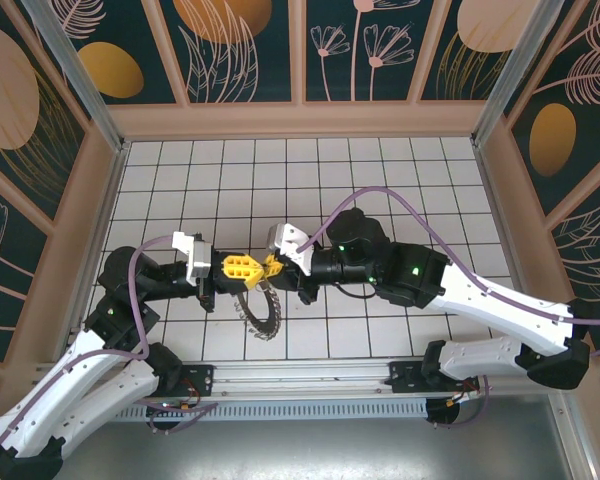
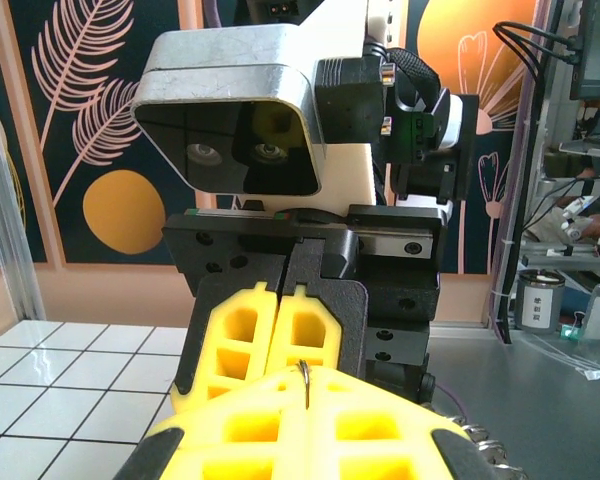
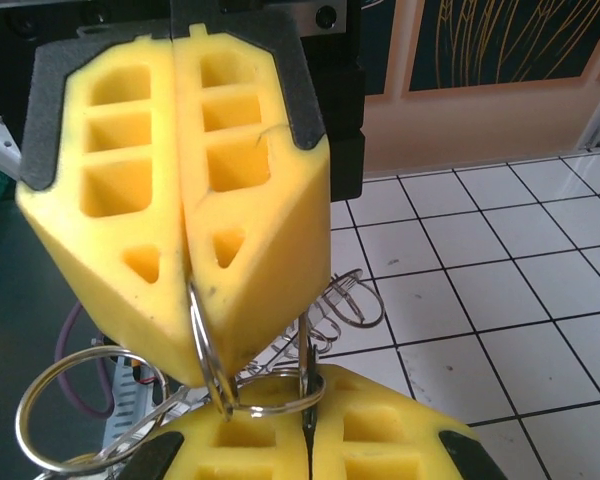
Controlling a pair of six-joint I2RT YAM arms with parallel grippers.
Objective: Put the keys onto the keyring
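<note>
The left tool [image 3: 202, 365] hangs down from the top, its yellow fingers [image 3: 250, 200] pressed flat together. A thin silvery wire loop [image 3: 207, 350] of the keyring [image 3: 332, 310] is pinched in their seam. The wire curves under the fingertips and across to the right tool [image 3: 307, 410] at the bottom edge. There it slips into the equally tight seam. More wire loops fan out behind and to the left, one of them large and round. The white-tiled bench [image 3: 480, 300] lies to the right, edged by a peach wall [image 3: 460, 130].
</note>
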